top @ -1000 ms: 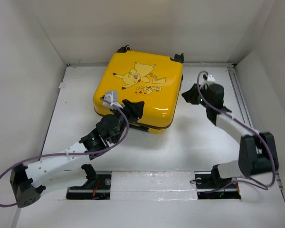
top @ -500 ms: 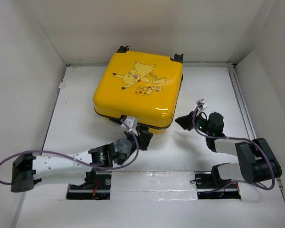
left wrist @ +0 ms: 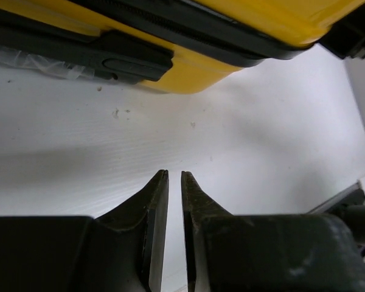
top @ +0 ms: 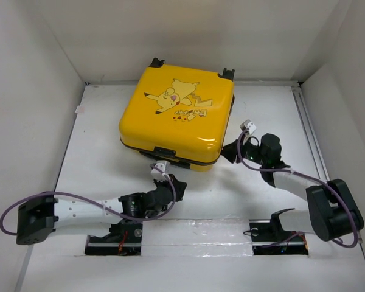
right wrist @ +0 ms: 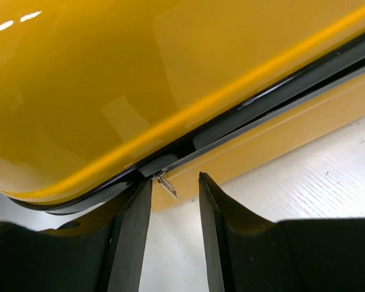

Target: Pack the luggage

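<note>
Luggage (top: 177, 115): yellow, lid down, lies flat on the white table (top: 97, 140), upper centre of the top view.
Zipper pull (right wrist: 166, 184): small metal tab hanging at the black seam.
Right gripper (right wrist: 174, 181): at the lower right corner of the luggage, jaws partly open, the tab between them but not pinched.
Left gripper (left wrist: 174, 173): below the luggage's front edge, apart from it, jaws almost together, holding nothing.

1. White desk (top: 97, 152), a few small specks on it.
2. White walls (top: 188, 36) close it in on three sides.
3. Small white tag (top: 79, 110) at the left wall's foot.
4. Metal rail (top: 309, 128) along the desk's right edge.
5. Crinkled clear film (left wrist: 30, 61) on the desk.
</note>
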Controlling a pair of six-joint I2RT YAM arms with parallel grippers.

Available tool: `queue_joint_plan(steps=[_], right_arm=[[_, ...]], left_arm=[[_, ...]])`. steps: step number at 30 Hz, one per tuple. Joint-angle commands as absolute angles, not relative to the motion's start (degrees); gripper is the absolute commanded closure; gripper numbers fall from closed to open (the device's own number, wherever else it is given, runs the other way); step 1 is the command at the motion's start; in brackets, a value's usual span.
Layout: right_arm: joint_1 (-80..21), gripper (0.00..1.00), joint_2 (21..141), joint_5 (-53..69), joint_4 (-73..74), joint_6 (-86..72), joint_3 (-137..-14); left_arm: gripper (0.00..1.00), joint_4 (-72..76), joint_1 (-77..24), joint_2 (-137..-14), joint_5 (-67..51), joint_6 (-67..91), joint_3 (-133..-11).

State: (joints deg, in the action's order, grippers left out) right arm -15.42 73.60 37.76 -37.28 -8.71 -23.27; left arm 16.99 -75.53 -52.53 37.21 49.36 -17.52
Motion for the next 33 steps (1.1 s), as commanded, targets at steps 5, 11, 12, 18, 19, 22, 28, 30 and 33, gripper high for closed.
queue_joint_plan(steps=[5, 11, 12, 18, 19, 22, 28, 30, 33], right_arm=[[-16.61, 0.59, 79.27, 42.19, -40.48, -5.17, -29.18], [-17.92, 0.80, 81.91, 41.49, -48.77, -8.52, -27.17], [-17.93, 0.84, 81.91, 40.96, -51.04, -9.66, -27.16], [-18.98, 1.00, 84.20, 39.81, -56.43, -12.92, -25.22], [-19.59, 1.00, 84.20, 39.12, -56.95, -13.96, -24.35], [-22.05, 1.00, 82.81, 34.99, -55.21, -15.37, -22.42], [-31.45, 1.00, 71.30, 17.06, -38.86, -18.28, -17.24], [-34.79, 1.00, 65.41, 11.38, -33.50, -20.47, -15.30], [-43.13, 1.00, 58.90, 6.87, -27.45, -23.54, -12.92]], left_arm=[[0.90, 24.42, -72.95, -58.70, 41.03, 48.52, -21.18], [0.90, 29.70, -72.34, -63.89, 45.26, 46.85, -23.20], [0.90, 29.71, -72.33, -65.46, 44.74, 46.24, -24.42], [0.90, 33.92, -69.79, -70.57, 46.41, 45.00, -26.54], [0.90, 33.93, -69.26, -71.62, 45.71, 44.39, -27.33], [0.90, 33.93, -68.55, -73.03, 47.54, 43.07, -29.26], [0.90, 35.50, -64.08, -76.10, 45.97, 39.82, -32.43], [0.90, 37.26, -63.46, -77.51, 45.18, 38.50, -33.05], [0.90, 37.96, -62.32, -79.18, 42.90, 37.01, -35.32]])
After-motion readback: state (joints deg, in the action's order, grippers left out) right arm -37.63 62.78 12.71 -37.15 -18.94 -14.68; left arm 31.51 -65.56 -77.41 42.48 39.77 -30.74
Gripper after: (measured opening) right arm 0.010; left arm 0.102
